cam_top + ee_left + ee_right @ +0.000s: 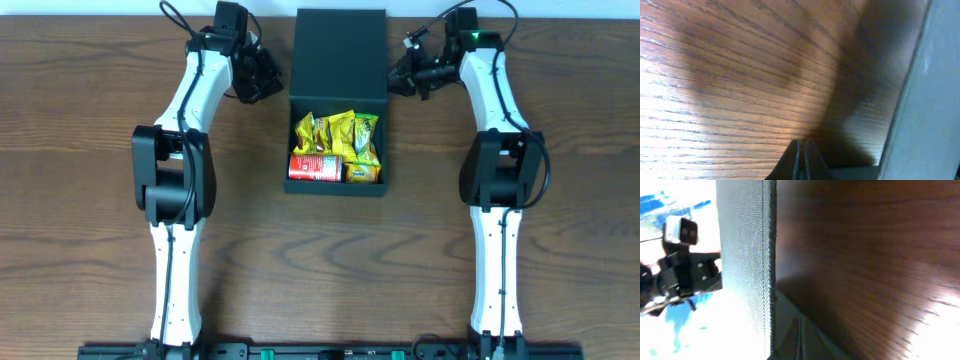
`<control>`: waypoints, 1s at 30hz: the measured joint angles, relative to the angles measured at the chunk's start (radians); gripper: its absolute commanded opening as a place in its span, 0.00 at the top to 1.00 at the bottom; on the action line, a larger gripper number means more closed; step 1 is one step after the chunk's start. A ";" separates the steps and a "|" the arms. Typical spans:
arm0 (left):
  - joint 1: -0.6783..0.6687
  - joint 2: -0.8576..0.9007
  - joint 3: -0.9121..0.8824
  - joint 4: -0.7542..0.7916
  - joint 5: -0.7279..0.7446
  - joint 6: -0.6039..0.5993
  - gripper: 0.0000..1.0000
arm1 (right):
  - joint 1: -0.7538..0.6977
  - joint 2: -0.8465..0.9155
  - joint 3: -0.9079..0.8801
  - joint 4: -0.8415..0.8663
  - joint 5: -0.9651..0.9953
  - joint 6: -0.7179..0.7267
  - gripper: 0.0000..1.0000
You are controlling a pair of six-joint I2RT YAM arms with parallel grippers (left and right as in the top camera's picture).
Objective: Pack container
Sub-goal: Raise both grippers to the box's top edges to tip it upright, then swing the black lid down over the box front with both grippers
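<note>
Closest to each wrist camera were its own fingers. On the left gripper [801, 150] the 2 dark fingers were pressed tight together with nothing between them. The right gripper [801, 327] looked the same: 2 fingers squeezed shut, holding nothing. Just past the left fingers lay the brown wood table [740, 75]. On the right of that view rose a plain grey-green wall, which I took to be the side of the container [932, 90]. Past the right fingers was the same sort of wall, dark teal with a fine rough grain, and more table beside it.

From above, the container sat in the middle of the table, toward the far edge, between the 2 arms. Its lid [340, 50] was flopped open, away from the robot. A gripper sat just beside the lid on each of its 2 sides. I could not tell if they touched it. Inside lay yellow snack packets [340, 135] and a red can [315, 167].

The container looked like cardboard, so it was likely light and stiff, but easy to dent. Its dull skin should not be slippery. The lid bends at its hinge, so a good place to hold or push seemed to be the lid's far edge or its 2 side edges.

Only the overhead view showed what was inside and that the lid was open. Only the wrist views showed the shut fingers up close and the rough grain on the wall.
</note>
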 measured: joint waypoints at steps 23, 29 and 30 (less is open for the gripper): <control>0.031 0.001 0.000 0.290 0.203 -0.164 0.92 | -0.006 0.000 0.000 0.002 -0.311 -0.258 0.99; 0.031 0.002 0.000 0.315 0.236 -0.179 0.94 | -0.006 0.000 0.000 0.001 -0.315 -0.265 0.98; 0.031 0.002 0.000 0.321 0.245 -0.183 0.94 | -0.006 0.000 0.000 0.001 -0.315 -0.266 0.99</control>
